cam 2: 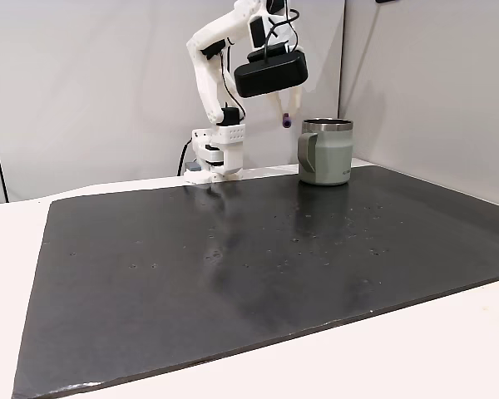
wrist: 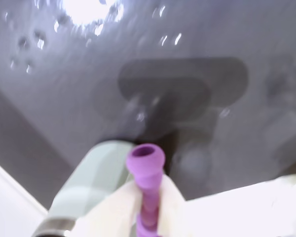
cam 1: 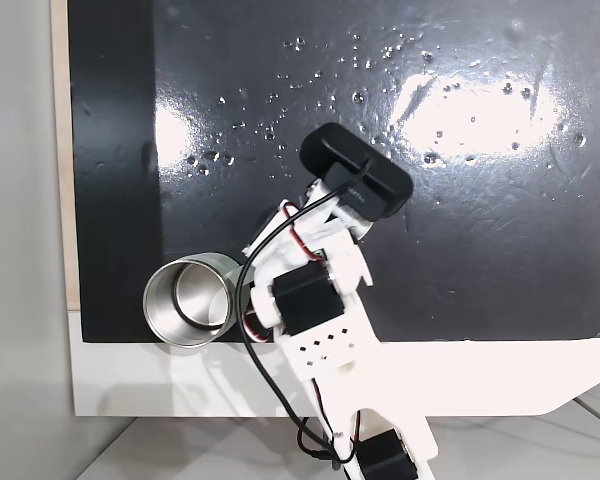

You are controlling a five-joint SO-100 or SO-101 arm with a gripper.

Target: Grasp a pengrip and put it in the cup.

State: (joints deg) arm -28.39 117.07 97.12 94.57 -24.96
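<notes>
Pengrip, the tiny purple ribbed rubber tube [wrist: 146, 185], is pinched between the white fingers [wrist: 119, 207] of the tool [wrist: 147, 212], open end poking out toward the camera in the wrist view. Tool closed on it, well clear of the mat. In a fixed view the pengrip [cam 2: 287, 120] hangs below the black rounded camera head [cam 2: 270, 74], up in the air, just left of the cup rim and roughly level with it; not over the opening from this angle. Matte pale grey-green cup with steel rim and grey-green flat handle [cam 2: 326, 152] stands upright on the black mat [cam 2: 233, 266] near the far edge, close to the white arm base [cam 2: 219, 150]. In the other fixed view the cup [cam 1: 187, 300] sits at the mat's lower edge, just left of the arm [cam 1: 315, 300]; inside reflective, contents not readable. Mat lies on the white table [cam 2: 449, 349]. The wrist view is blurry.
</notes>
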